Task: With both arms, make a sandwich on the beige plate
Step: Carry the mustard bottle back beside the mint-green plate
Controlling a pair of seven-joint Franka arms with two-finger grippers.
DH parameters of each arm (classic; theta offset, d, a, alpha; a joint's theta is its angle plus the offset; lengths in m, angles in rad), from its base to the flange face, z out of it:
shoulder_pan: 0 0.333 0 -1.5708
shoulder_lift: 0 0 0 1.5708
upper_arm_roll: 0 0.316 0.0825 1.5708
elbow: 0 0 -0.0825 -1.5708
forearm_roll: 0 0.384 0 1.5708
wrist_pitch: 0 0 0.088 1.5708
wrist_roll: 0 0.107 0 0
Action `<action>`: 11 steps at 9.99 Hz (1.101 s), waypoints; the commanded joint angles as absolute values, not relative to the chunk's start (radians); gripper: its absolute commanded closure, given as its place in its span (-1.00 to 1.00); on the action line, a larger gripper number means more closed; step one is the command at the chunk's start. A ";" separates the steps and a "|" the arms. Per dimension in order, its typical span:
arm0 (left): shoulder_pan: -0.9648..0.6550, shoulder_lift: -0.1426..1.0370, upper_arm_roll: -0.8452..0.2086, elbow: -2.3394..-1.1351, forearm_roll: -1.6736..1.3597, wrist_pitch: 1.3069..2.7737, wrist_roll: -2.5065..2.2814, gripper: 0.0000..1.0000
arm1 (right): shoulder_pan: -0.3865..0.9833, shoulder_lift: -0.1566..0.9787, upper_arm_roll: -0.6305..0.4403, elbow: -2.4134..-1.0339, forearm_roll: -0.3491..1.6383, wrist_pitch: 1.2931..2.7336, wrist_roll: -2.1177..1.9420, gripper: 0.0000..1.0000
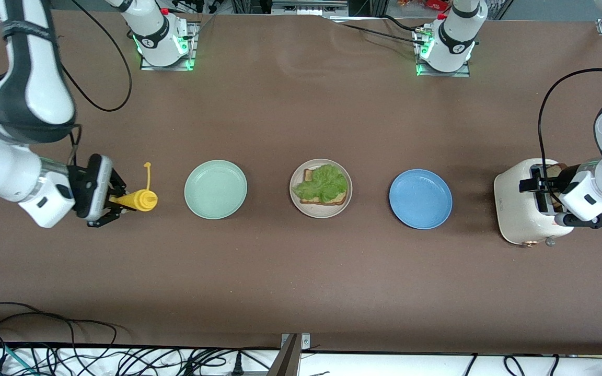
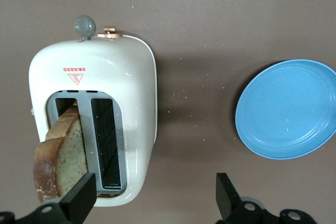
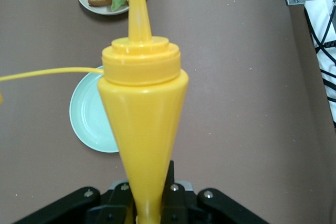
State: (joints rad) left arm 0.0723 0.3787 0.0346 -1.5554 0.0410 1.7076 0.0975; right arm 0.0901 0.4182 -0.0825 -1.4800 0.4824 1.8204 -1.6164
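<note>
We see the right end effector (image 1: 114,204) clamped tight on a glossy yellow plastic squeeze bottle with a cone-shaped nozzle (image 1: 139,200), gripping it at the narrow base, above the brown bench (image 1: 280,271) at the right arm's end. The bottle points toward the round mint green plate (image 1: 216,189), which lies on the bench just past its nozzle; a thin yellow tether (image 1: 148,175) trails off its cap.

Taking the round matte beige plate (image 1: 298,201) as our landmark, it sits at the middle of the bench, well apart from both end effectors, with the mint green plate beside it toward the right arm's end and a round blue plate (image 1: 420,198) beside it toward the left arm's end. On the beige plate lies one square tan toast slice with a darker crust (image 1: 332,199), and a ruffled green lettuce leaf (image 1: 323,183) rests on top of it.

The left end effector (image 2: 155,198) hovers with its fingers (image 2: 80,196) spread wide and nothing between them, over a rounded cream-white toaster (image 1: 515,209) that stands at the left arm's end, past the blue plate. A second browned toast slice (image 2: 60,158) sticks up out of one toaster slot, just beside one open finger; the other slot holds nothing.
</note>
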 commanded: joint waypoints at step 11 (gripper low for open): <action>0.069 0.376 0.032 -1.551 0.075 1.695 0.083 -1.00 | -0.176 0.702 -0.302 -1.738 1.098 1.448 -2.506 1.00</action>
